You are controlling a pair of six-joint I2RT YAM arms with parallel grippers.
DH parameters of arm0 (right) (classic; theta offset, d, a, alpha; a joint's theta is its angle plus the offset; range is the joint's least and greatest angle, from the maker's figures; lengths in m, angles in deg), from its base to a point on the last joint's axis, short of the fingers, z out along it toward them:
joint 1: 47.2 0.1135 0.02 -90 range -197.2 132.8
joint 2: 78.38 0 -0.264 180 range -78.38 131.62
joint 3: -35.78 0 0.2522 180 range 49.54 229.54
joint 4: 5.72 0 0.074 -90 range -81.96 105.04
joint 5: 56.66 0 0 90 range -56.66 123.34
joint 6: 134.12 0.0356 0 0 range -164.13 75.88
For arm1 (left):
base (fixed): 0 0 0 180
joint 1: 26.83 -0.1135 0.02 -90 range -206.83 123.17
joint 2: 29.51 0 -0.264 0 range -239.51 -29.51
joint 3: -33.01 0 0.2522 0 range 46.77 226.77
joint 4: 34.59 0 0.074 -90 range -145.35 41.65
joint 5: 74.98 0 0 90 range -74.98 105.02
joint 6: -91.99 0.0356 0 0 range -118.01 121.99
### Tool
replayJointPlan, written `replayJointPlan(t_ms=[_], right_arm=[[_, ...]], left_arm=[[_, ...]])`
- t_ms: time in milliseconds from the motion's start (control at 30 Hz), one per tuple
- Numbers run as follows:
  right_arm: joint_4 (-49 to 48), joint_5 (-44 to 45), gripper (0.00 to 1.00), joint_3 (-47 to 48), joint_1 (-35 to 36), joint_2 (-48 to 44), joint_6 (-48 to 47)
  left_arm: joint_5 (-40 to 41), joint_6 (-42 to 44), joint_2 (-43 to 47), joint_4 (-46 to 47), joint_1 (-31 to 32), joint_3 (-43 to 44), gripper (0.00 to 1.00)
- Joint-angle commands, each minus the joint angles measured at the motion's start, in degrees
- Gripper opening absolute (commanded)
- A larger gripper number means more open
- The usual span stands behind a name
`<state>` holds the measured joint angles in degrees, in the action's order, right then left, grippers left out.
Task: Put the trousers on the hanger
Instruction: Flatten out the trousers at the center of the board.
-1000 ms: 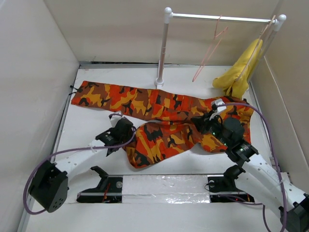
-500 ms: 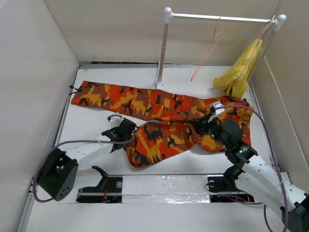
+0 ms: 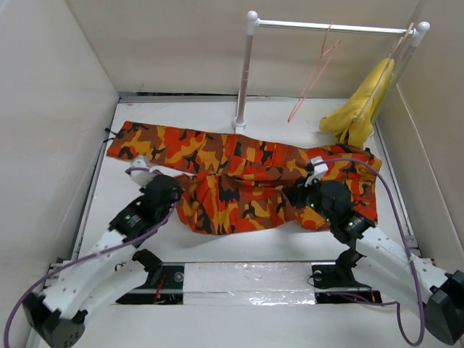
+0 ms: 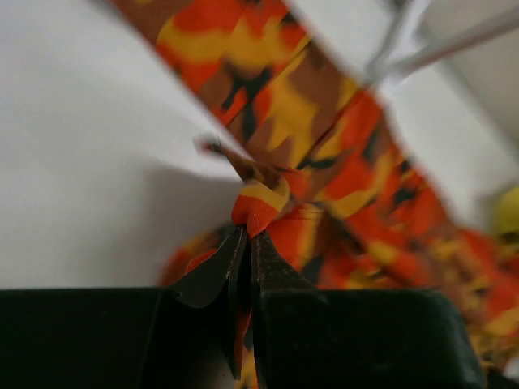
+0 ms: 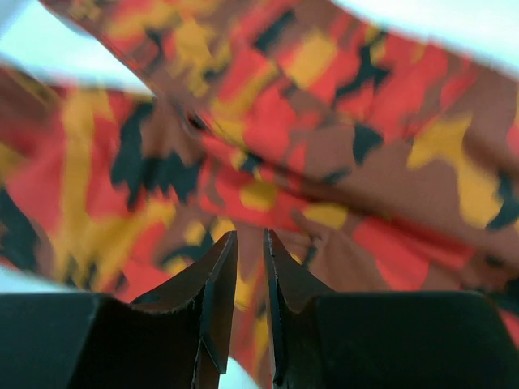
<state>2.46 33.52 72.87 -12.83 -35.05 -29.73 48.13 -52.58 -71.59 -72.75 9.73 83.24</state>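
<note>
The camouflage trousers (image 3: 239,163) lie spread across the table, one leg reaching to the far left and the other bunched in front of it. My left gripper (image 3: 172,190) is at the bunched leg's left end. In the left wrist view it (image 4: 248,231) is shut on a pinched fold of the trousers (image 4: 340,162). My right gripper (image 3: 306,192) hovers over the middle of the trousers. Its jaws (image 5: 250,235) stand close together with nothing between them. The salmon-pink hanger (image 3: 313,76) hangs on the rail at the back, away from both grippers.
A white rail stand (image 3: 246,72) stands at the back of the table. A plain yellow cloth (image 3: 362,105) hangs from its right end. Beige walls (image 3: 51,145) close the table in at left, back and right. Both arm bases sit on the near edge.
My left gripper has shut on the near leg's end and pulled it left and back, lifting it. My right gripper has moved lower over the trousers.
</note>
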Motion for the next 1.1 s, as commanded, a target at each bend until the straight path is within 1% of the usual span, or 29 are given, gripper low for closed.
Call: replayJointPlan(t_ms=[0,100,167,233,300,400,500,567,600,633,700,767,800,833,900,933,967,1067], right_arm=[[-6.25,3.68,0.26,-5.64,0.70,2.98,4.66],[-8.83,6.40,0.26,-8.12,0.70,4.48,6.34],[-8.22,6.84,0.26,-8.30,0.70,6.58,6.79],[-7.69,7.81,0.27,-8.22,0.70,7.11,7.14],[-8.30,9.83,0.27,-8.83,0.70,9.22,8.97],[-8.22,9.66,0.27,-9.44,0.70,9.58,10.74],[-7.52,9.74,0.27,-9.88,0.70,7.66,10.57],[-5.41,10.71,0.27,-9.80,0.70,5.81,10.22],[-4.79,10.63,0.27,-9.71,0.70,3.54,10.13],[-4.70,10.19,0.27,-9.80,0.70,2.56,9.95],[-4.18,9.13,0.27,-9.54,0.70,0.97,9.34],[-0.93,8.08,0.28,-7.87,0.70,-0.70,8.46],[-0.14,7.81,0.28,-7.25,0.70,-1.14,7.33],[1.79,7.73,0.27,-6.81,0.70,-1.49,6.71],[4.43,8.69,0.28,-5.32,0.70,-2.81,5.56],[6.18,9.21,0.28,-4.88,0.70,-3.34,5.12],[7.33,10.26,0.28,-4.70,0.70,-4.12,5.12],[6.21,10.36,0.28,-4.96,0.70,-5.36,4.77]], left_arm=[[10.22,-2.13,9.09,-3.90,0.09,7.45,0.00],[14.96,-1.07,12.45,-3.55,0.09,11.85,0.00],[17.86,-0.55,15.08,-1.28,0.62,11.96,0.00],[19.01,-1.85,17.38,0.31,0.62,10.30,0.00],[20.24,-4.48,21.23,2.33,0.62,6.44,0.00],[23.23,-7.30,24.76,4.19,0.62,1.87,0.00],[27.62,-9.76,24.86,0.95,0.62,0.10,0.00],[29.65,-15.11,24.16,-5.10,0.62,0.01,0.00],[29.56,-18.00,23.89,-7.22,0.62,-0.17,0.00],[27.82,-20.73,23.63,-9.59,0.62,-0.87,0.00],[25.44,-24.70,24.41,-9.79,0.62,-4.62,0.00],[23.77,-29.43,25.91,-11.45,0.62,-7.19,0.00],[23.41,-29.54,26.96,-11.63,0.62,-9.29,0.04],[22.80,-29.46,28.97,-11.89,0.62,-9.83,0.16],[22.36,-28.32,31.18,-12.77,0.62,-9.93,0.31],[22.10,-28.05,33.01,-14.51,0.62,-9.40,0.41],[22.01,-27.53,33.90,-15.49,0.62,-8.70,0.45],[21.13,-23.67,35.84,-16.91,0.62,-6.50,0.47]])
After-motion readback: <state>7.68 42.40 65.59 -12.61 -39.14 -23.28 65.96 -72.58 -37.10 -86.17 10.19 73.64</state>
